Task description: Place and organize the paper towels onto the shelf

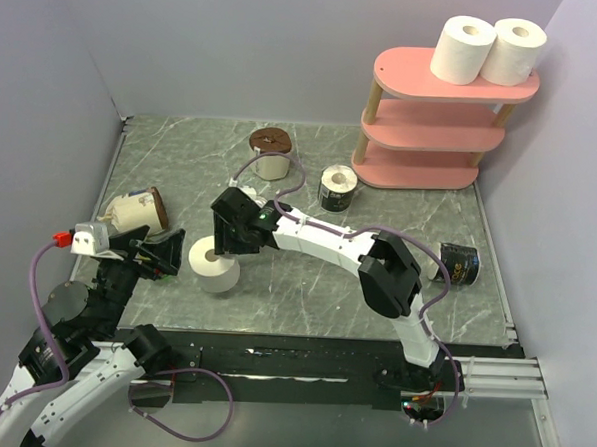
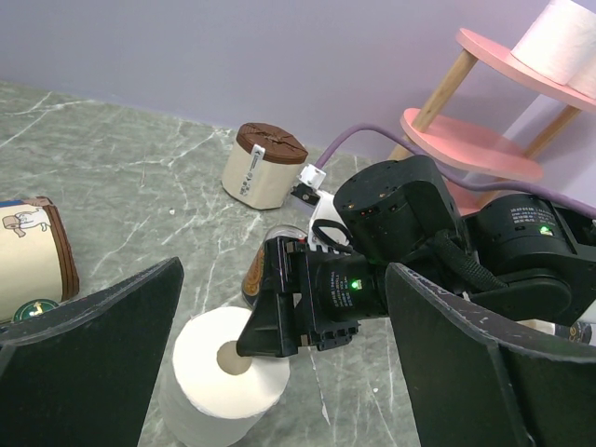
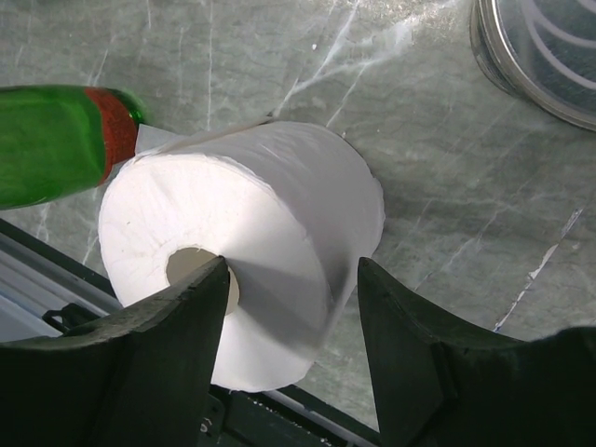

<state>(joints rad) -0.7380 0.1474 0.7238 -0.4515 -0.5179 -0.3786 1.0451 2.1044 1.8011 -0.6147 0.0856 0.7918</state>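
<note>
A plain white paper towel roll stands on end on the marble table near the front. My right gripper is open over it. In the right wrist view one finger sits at the core hole and the other outside the roll's wall. My left gripper is open and empty just left of the roll, which shows between its fingers in the left wrist view. The pink shelf stands at the far right with two white rolls on its top board.
A cream roll with a brown top and a black printed roll stand mid-table. Another black printed roll lies by the right wall. A printed cream roll lies at the left. A small can sits under my right wrist.
</note>
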